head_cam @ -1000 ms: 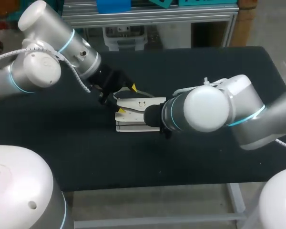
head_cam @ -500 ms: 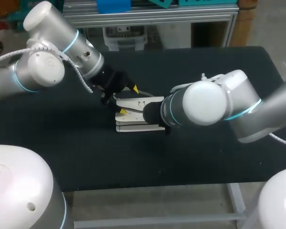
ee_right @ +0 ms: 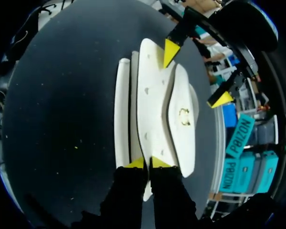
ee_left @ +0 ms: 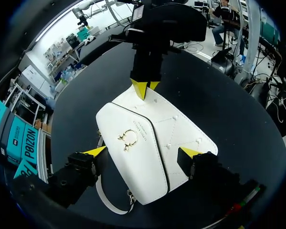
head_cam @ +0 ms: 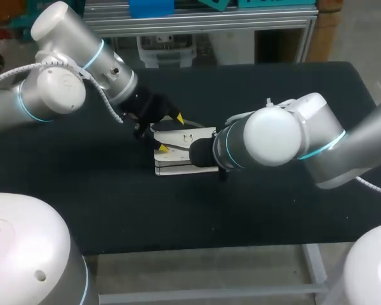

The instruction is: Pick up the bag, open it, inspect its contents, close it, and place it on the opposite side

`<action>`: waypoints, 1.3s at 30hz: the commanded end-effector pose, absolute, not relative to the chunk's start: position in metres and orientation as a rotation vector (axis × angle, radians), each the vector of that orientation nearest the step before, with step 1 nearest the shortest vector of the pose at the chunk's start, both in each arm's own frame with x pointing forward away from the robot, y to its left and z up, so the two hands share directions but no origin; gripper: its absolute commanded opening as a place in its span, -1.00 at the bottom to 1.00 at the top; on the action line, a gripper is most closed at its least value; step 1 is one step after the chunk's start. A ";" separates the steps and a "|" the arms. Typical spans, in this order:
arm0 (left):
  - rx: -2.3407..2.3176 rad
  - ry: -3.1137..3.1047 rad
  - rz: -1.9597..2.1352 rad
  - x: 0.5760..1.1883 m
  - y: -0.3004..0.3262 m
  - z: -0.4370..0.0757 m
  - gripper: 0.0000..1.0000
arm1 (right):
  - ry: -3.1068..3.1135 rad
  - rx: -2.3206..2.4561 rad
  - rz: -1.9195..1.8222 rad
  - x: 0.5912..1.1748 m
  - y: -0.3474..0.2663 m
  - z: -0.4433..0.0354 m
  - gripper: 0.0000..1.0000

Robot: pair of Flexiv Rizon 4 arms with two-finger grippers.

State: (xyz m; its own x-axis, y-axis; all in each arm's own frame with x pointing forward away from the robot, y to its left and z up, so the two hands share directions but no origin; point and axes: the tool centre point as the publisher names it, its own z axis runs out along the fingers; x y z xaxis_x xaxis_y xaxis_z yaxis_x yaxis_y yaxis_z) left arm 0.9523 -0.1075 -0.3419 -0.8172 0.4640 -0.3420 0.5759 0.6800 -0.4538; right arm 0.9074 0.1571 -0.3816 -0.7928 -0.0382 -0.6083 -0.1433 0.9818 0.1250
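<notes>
My left arm (head_cam: 57, 89) and right arm (head_cam: 279, 143) are silver-grey rounded tubes with glowing cyan rings. A white coiled cable (head_cam: 103, 100) runs along the left. My black fingers (ee_left: 71, 176) carry yellow tips.

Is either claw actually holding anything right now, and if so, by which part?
The right claw pinches the white handbag by its end edge. The left claw straddles it, open, holding nothing.
</notes>
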 end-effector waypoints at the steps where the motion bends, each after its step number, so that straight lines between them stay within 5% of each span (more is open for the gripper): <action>1: 0.854 2.675 -0.836 0.952 -0.109 -0.342 1.00 | 2.479 -0.126 0.222 0.905 0.158 -0.385 -1.00; 10: 0.966 2.497 -0.809 0.935 -0.116 -0.342 1.00 | 2.494 -0.083 0.239 0.900 0.159 -0.385 -1.00; 20: 1.058 2.383 -0.805 0.933 -0.124 -0.351 0.52 | 2.494 -0.083 0.239 0.900 0.159 -0.385 -1.00; 25: 1.086 2.303 -0.798 0.934 -0.126 -0.352 -0.02 | 2.494 -0.083 0.239 0.900 0.159 -0.385 -1.00; 36: 1.053 2.176 -0.676 0.950 -0.129 -0.362 -0.17 | 2.494 -0.083 0.239 0.900 0.159 -0.385 -1.00; 39: 1.006 2.160 -0.673 0.955 -0.127 -0.360 -0.40 | 2.494 -0.083 0.239 0.900 0.159 -0.385 -1.00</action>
State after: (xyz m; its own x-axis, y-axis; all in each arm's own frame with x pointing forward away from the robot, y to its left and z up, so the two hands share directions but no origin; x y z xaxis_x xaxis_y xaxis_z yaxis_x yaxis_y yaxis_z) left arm 0.9571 -0.1259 -0.3539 -0.5151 0.5107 -0.6883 0.8020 0.5705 -0.1769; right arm 0.9014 0.1593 -0.3832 -0.8041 -0.0036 -0.5945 -0.1146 0.9821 0.1492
